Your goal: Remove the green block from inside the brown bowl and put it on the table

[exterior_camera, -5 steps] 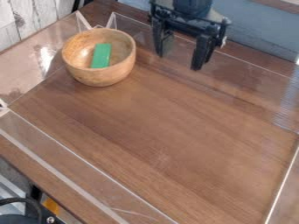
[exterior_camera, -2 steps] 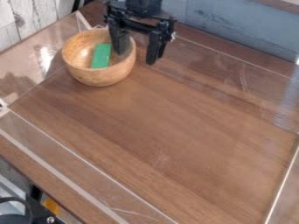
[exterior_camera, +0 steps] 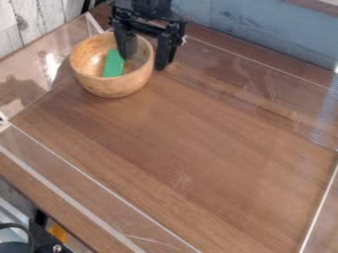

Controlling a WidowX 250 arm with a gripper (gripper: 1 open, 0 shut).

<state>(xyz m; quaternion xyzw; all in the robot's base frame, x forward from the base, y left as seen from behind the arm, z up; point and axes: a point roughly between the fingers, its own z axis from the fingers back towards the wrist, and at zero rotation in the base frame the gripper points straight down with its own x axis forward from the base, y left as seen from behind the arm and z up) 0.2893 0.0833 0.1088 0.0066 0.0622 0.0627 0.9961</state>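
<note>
The green block point(exterior_camera: 115, 64) is a bright green bar with smooth, plain sides. It lies inside the bowl point(exterior_camera: 93, 83), leaning a little on the far side. The bowl is round, light brown wood with a thick rim. It sits near the far left corner of the dark brown, shiny table point(exterior_camera: 185, 138). The black end effector point(exterior_camera: 145, 51) hangs over the bowl's right side, pointing down. Its two fingers are wide apart and hold nothing. One finger point(exterior_camera: 122, 46) is just above the block.

No legible txt, labels, brands or nos. anywhere in view
</note>
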